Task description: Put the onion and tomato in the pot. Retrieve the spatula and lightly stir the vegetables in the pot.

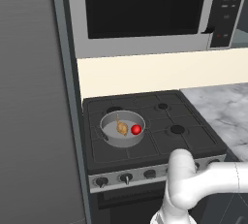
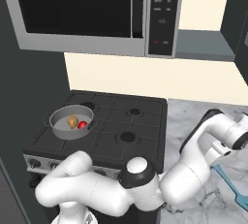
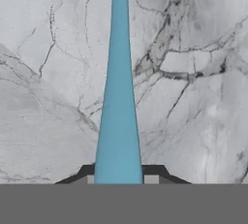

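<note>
The grey pot (image 1: 120,143) stands on the stove's front-left burner, with the golden-brown onion (image 1: 122,128) and the red tomato (image 1: 136,129) side by side inside it. The right base view shows the same pot (image 2: 58,130), onion (image 2: 72,121) and tomato (image 2: 82,124). The teal spatula (image 3: 118,97) lies flat on the marble counter to the right of the stove, and its blade end (image 2: 233,185) pokes out past the arm. My gripper (image 3: 118,179) is down at the counter, and its fingertips (image 3: 151,178) press against both sides of the spatula's wider part.
A black gas stove (image 1: 160,121) has knobs along its front edge (image 1: 126,177). A microwave (image 1: 145,9) hangs above it. The marble counter (image 1: 223,106) runs off to the right. A dark tall cabinet wall (image 1: 29,97) stands at the left.
</note>
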